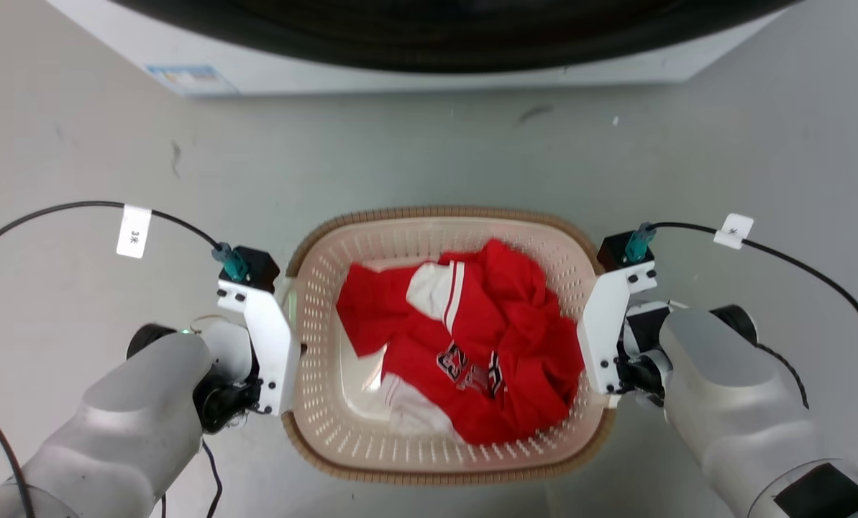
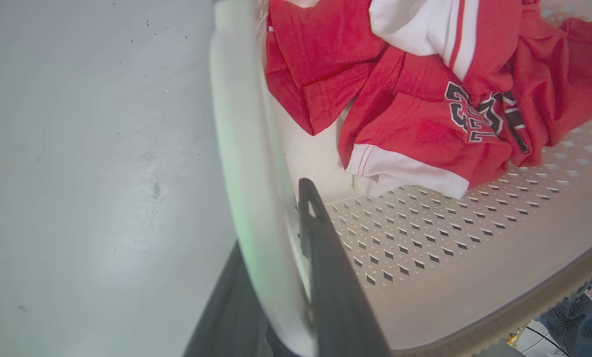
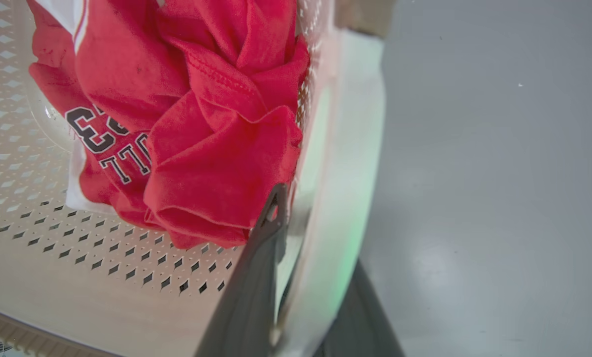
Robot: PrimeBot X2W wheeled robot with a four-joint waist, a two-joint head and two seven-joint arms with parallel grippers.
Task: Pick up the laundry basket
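2 grippers are placed at opposite ends. The left gripper (image 2: 271,218) is closed across the white left handle (image 2: 236,124), 1 finger inside the wall and 1 outside. The right gripper (image 3: 318,230) is clamped likewise on the right handle (image 3: 355,124). Between them the laundry basket (image 1: 429,214) is seen above the floor (image 1: 112,144); contact cannot be told. A red jersey (image 1: 486,338) is crumpled inside, and the washing machine (image 1: 429,65) stands beyond. A light load is judged. The thin perforated plastic may flex, so both handles should be raised evenly.
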